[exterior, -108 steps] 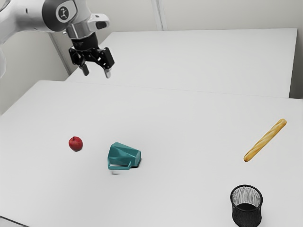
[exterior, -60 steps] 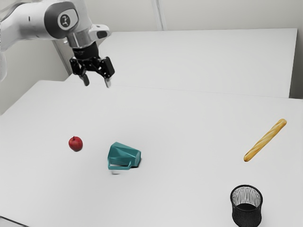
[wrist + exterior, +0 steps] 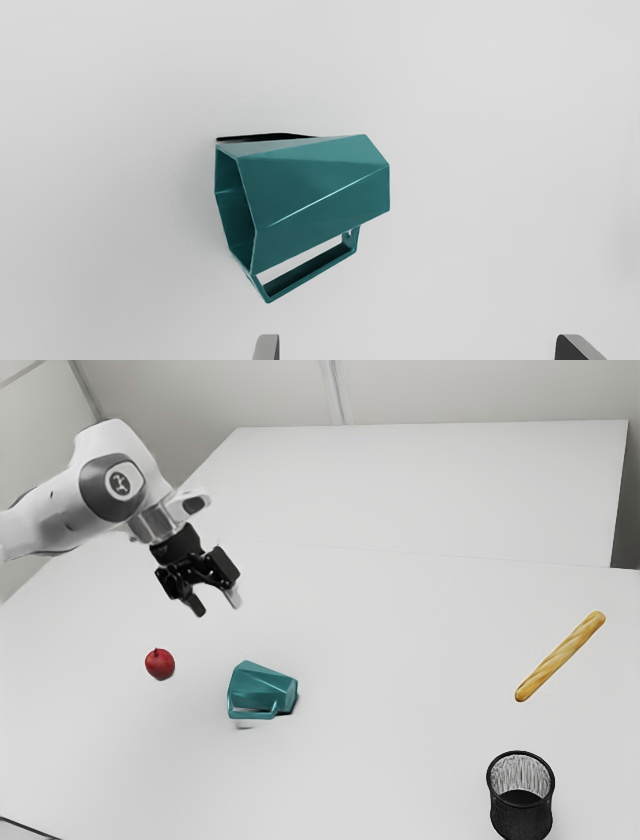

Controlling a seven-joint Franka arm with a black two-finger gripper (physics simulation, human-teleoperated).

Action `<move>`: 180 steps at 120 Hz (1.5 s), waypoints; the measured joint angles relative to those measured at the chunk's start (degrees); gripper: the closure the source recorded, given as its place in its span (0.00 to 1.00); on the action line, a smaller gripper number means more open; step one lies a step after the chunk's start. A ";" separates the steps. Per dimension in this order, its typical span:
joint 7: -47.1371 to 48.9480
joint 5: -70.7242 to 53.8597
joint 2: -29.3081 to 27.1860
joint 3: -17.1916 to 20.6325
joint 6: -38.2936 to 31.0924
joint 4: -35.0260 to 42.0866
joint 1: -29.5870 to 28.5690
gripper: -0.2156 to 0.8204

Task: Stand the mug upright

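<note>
The faceted teal mug (image 3: 264, 687) lies on its side near the red fruit (image 3: 159, 665), toward the exterior view's right, while the gripper (image 3: 218, 607), tilted, jaws wide apart, hangs higher than that fruit.

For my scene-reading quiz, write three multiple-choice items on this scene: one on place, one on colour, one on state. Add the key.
1. In the exterior view, where is the apple?
A) inside the mug
B) toward the view's left from the mug
C) toward the view's right from the mug

2. What colour is the mug?
A) teal
B) orange
C) white

3. How is the mug placed?
A) upright
B) upside down
C) on its side

Key:
1 B: bare table separates them.
2 A: its faces are blue-green.
3 C: its mouth faces sideways.
</note>
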State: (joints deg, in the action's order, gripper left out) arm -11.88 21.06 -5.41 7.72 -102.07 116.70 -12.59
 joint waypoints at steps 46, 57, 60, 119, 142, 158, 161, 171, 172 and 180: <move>-15.57 14.98 2.52 -0.07 -7.18 11.27 -6.44 0.21; -19.52 16.95 4.04 -0.07 -7.82 12.21 -7.93 0.21; -20.65 17.28 4.61 -0.08 -7.96 12.30 -8.29 0.21; -37.45 24.85 12.83 0.32 -8.80 11.64 -9.79 0.21; -41.31 28.60 14.22 0.71 -7.79 11.70 -9.52 0.22; -43.11 29.44 14.18 0.76 -6.23 12.35 -9.43 0.33; -43.40 29.53 14.16 0.74 -5.97 12.53 -9.47 0.35; -44.29 29.72 14.25 0.72 -5.23 13.01 -9.64 0.42; -44.37 29.74 14.28 0.72 -5.17 13.04 -9.65 0.43; -44.99 29.80 14.37 0.72 -4.78 13.12 -9.69 0.50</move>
State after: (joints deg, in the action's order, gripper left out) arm -56.87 50.85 8.96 8.44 -106.85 129.82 -22.28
